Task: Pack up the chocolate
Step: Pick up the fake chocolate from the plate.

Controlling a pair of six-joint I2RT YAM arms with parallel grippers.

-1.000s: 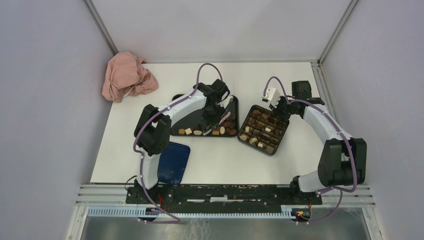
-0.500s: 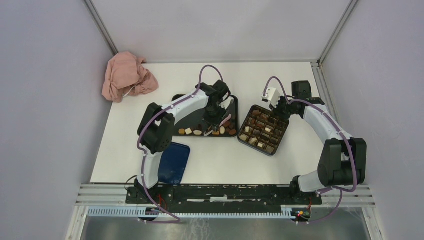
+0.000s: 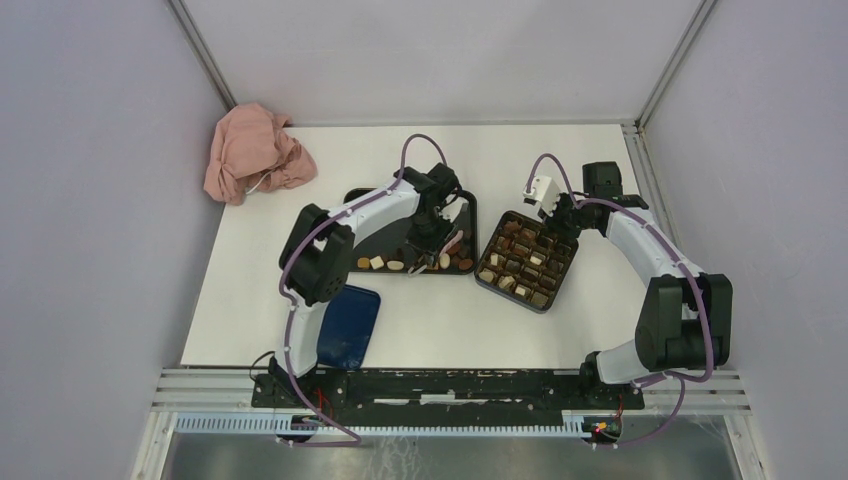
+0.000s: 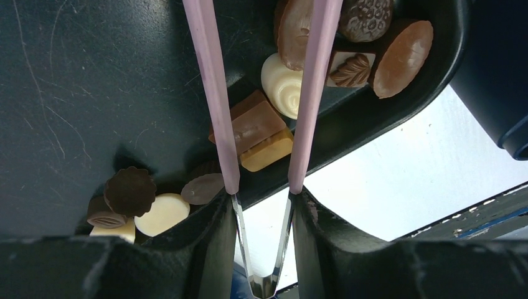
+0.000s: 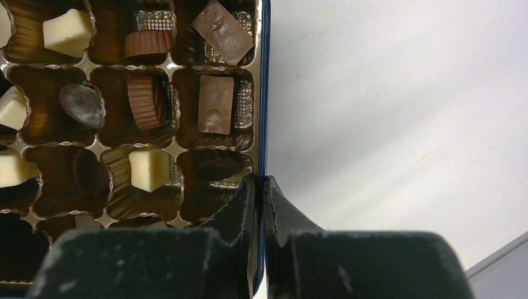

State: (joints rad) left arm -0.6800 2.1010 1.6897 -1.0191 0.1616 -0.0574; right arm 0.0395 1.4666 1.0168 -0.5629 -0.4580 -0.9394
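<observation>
Left gripper pinches the pink tongs — tips cut off over the chocolate; right gripper pinches the box wall.

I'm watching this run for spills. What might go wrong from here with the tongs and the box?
1. The pink tongs in the left gripper straddle crowded chocolates; closing may pinch two or flick one off the black tray.
2. The right gripper pinches only the rim of the blue box; a nudge could pivot the box.

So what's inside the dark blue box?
Brown cups holding cream-white, tan and dark chocolates; some look empty. The right tool, gripping the dark blue box's wall, covers the nearest cups.
</observation>
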